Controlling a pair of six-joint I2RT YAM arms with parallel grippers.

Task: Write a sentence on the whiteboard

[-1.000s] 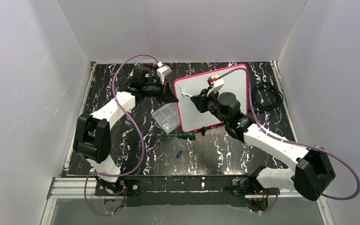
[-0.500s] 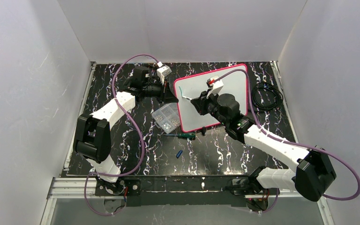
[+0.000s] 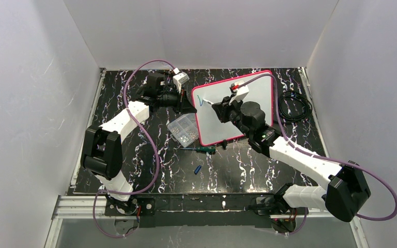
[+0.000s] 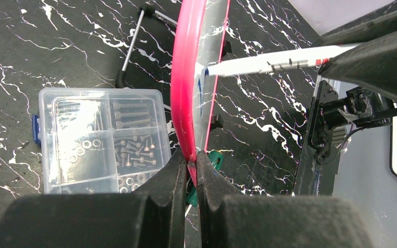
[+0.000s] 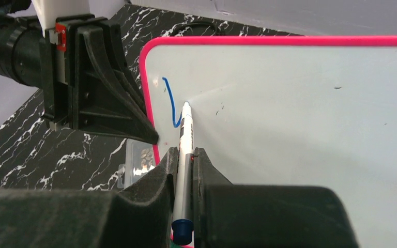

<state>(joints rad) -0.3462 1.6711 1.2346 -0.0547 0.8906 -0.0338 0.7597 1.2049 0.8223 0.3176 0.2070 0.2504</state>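
The whiteboard (image 3: 261, 89), white with a pink-red rim, is held tilted by its left rim. My left gripper (image 3: 190, 106) is shut on that rim (image 4: 186, 77), with the jaws pinching it (image 4: 190, 160). My right gripper (image 3: 216, 107) is shut on a white marker (image 5: 186, 139) with a blue end. The marker (image 4: 269, 63) has its tip touching the board near the top left corner. Of the sentence, only one short curved blue stroke (image 5: 170, 103) shows, just left of the tip. The stroke also shows in the left wrist view (image 4: 200, 95).
A clear compartment box (image 3: 183, 128) of screws and washers (image 4: 101, 137) lies just left of the board. A green-handled screwdriver (image 3: 202, 149) lies by the board's near edge, and a small blue cap (image 3: 197, 169) lies nearer me. A black cable coil (image 3: 293, 106) lies at the right.
My right gripper and the marker have shifted slightly up the board near its top left corner. The left gripper and the board have not moved.
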